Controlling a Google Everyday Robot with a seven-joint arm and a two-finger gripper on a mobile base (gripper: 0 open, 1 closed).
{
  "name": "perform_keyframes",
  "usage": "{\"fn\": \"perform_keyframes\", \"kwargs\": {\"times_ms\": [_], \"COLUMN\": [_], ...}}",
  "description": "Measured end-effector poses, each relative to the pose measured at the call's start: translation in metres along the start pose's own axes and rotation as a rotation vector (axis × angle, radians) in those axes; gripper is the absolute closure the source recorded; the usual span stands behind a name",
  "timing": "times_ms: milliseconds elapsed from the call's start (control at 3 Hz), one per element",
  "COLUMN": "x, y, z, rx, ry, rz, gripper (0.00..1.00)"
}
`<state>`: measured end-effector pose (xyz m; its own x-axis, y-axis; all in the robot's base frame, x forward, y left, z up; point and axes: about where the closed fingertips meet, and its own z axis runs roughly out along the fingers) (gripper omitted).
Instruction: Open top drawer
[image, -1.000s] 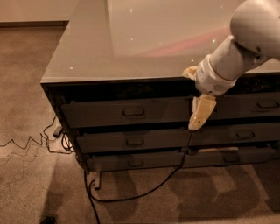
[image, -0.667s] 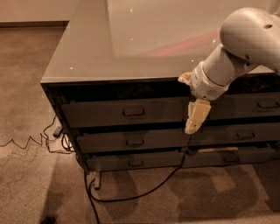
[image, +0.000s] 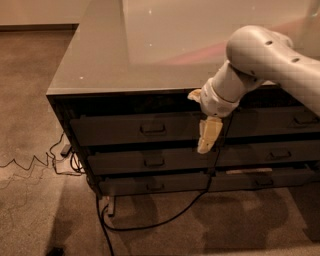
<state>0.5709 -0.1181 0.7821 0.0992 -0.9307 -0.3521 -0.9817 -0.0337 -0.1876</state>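
The top drawer (image: 110, 131) is a wide dark grey front just under the cabinet's glossy top, with a small rectangular metal handle (image: 153, 129) at its centre. Its front sits about flush with the drawers below. My gripper (image: 208, 136), pale yellow and pointing down, hangs in front of the drawer's right end. It is roughly a hand's width right of the handle and slightly lower. The white arm (image: 265, 55) reaches in from the upper right over the cabinet top.
Two shallower drawers (image: 125, 162) lie below, and another column of drawers (image: 280, 120) stands to the right. A black cable (image: 165, 220) drops from between the columns onto the carpet. More wires (image: 35, 162) trail at the cabinet's left corner.
The arm and gripper have swung left along the top drawer's front, closer to its handle. The drawers have not moved.
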Motion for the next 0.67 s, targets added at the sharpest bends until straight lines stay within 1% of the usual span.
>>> {"fn": "perform_keyframes", "kwargs": {"times_ms": [333, 667], "x": [-0.001, 0.009], "y": [-0.012, -0.016], "z": [0.017, 0.03], "rx": [-0.017, -0.038], "ry": [0.011, 0.029], "rz": [-0.019, -0.005], "gripper": [0.0, 0.0]}}
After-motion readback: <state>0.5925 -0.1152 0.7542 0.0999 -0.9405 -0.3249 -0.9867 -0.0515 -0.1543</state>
